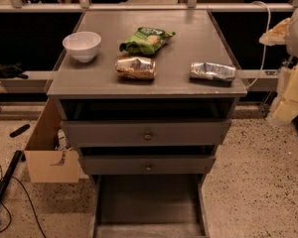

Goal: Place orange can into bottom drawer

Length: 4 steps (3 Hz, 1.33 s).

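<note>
Camera view looks down on a grey drawer cabinet whose tabletop (188, 38) carries four things. A white bowl (82, 45) stands upright near the left edge. A green snack bag (146, 39) lies flat around the middle towards the back. A silver-grey foil packet (212, 71) lies near the front right corner. The orange can (135, 67) lies on its side near the front edge, just in front of the snack bag, between the bowl and the foil packet and apart from both.

Below the tabletop, the upper drawer (146, 133) and the middle drawer (148, 165), each with a small round knob, stand slightly pulled out. Under them the bottom drawer (149, 200) is pulled far out, its long flat floor bare between low side walls. The two knobbed drawer fronts overhang its rear part.

On the speckled floor (258, 182) to the left, an open cardboard box (49, 157) leans against the cabinet side, with black cables (5, 182) beside it. A white cable (266, 38) hangs at the right.

The gripper (289, 99) hangs at the far right edge of the view, off the cabinet's right side and higher than the tabletop; whether it is spread or pressed together I cannot tell. The orange can lies well apart from it, to its left, with the foil packet between them.
</note>
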### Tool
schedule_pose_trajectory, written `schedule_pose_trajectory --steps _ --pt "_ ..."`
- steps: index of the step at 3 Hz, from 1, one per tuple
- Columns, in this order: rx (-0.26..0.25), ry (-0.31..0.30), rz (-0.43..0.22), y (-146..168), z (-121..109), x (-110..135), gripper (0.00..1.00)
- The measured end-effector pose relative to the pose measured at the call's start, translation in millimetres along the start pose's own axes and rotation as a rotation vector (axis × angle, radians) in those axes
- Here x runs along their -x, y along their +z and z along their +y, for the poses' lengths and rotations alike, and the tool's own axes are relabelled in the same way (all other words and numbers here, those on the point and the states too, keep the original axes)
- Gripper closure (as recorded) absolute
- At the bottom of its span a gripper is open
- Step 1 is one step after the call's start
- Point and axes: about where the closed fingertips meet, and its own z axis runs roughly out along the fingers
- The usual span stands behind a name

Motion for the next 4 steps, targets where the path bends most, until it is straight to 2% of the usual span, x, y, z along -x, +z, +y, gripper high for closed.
schedule_pose_trajectory --steps 1,2,3,4 --pt "0.002 -0.072 -0.179 11.8 -51.7 26.7 0.0" --pt "0.024 -0.105 -0.287 23.4 -83.2 45.9 0.0" --pt "0.012 -0.105 -0.299 22.3 -88.8 48.6 0.0" --pt "-0.055 -0.027 -0.328 29.1 -104.9 72.7 0.0"
